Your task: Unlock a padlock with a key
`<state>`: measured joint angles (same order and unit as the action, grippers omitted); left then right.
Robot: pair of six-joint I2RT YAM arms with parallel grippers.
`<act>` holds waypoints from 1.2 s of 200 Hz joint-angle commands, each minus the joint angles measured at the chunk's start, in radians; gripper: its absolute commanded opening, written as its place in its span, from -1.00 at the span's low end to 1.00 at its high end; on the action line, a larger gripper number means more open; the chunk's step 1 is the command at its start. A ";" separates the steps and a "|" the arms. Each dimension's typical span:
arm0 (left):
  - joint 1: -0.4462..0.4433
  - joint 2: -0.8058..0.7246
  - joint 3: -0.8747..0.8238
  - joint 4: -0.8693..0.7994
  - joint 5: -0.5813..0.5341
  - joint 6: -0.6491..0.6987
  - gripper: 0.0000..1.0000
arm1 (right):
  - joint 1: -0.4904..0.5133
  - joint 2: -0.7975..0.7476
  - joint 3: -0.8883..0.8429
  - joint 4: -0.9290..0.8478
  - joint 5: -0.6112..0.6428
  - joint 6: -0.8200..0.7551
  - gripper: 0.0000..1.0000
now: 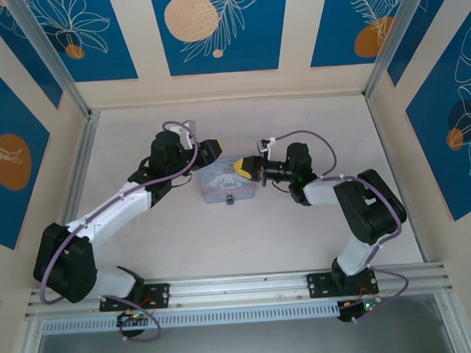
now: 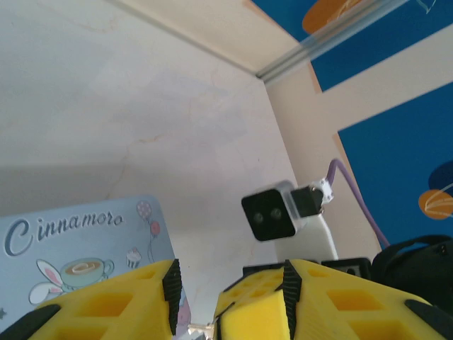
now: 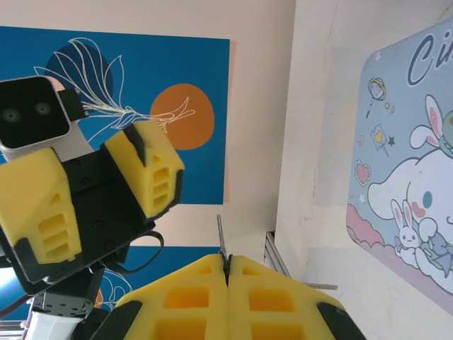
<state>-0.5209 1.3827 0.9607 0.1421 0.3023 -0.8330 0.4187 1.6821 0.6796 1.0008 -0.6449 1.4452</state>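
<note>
Starting nearest on the bench (image 1: 223, 239): look for the padlock (image 1: 230, 198), a tiny dark speck touching the near wall of the tin (image 1: 220, 179), about mid-wall. Too small to tell which way keyhole or shackle faces.

Just beyond, over the tin's right end, find the right end effector (image 1: 241, 170). Pinched fully closed on the key (image 3: 221, 237), with only a thin blade poking out past the pads (image 3: 198, 290), in line with the fingers.

Relation that matters, judged from overhead: padlock near and slightly left of that end effector, low against the tin wall. Probably calls for bringing the blade toward the near side and lining its long axis up with the keyhole.

Farther still, by the tin's far left corner, see the left end effector (image 1: 209, 152). Partly parted, gripping nothing recognisable. Small pale metal scrap at the bottom edge of its wrist view, too cropped to name.

Nearer to the padlock by a little: the right arm, key in hand.
</note>
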 commanded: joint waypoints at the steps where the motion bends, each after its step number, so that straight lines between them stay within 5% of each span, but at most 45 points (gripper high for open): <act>1: 0.006 0.039 0.020 -0.058 0.110 0.022 -0.13 | -0.001 -0.029 -0.011 0.015 -0.028 -0.004 -1.00; 123: -0.006 0.113 -0.013 0.049 0.165 -0.052 -0.35 | 0.020 -0.022 0.021 0.042 -0.019 0.031 -1.00; 199: -0.008 0.123 -0.026 0.049 0.147 -0.049 -0.28 | 0.014 -0.019 0.011 0.052 -0.013 0.035 -1.00; 240: -0.011 0.129 -0.038 0.099 0.161 -0.080 -0.61 | 0.014 -0.006 0.017 0.069 -0.007 0.047 -1.00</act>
<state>-0.5240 1.4956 0.9367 0.1871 0.4446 -0.8982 0.4316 1.6772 0.6785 1.0344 -0.6552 1.4773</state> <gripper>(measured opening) 0.242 0.060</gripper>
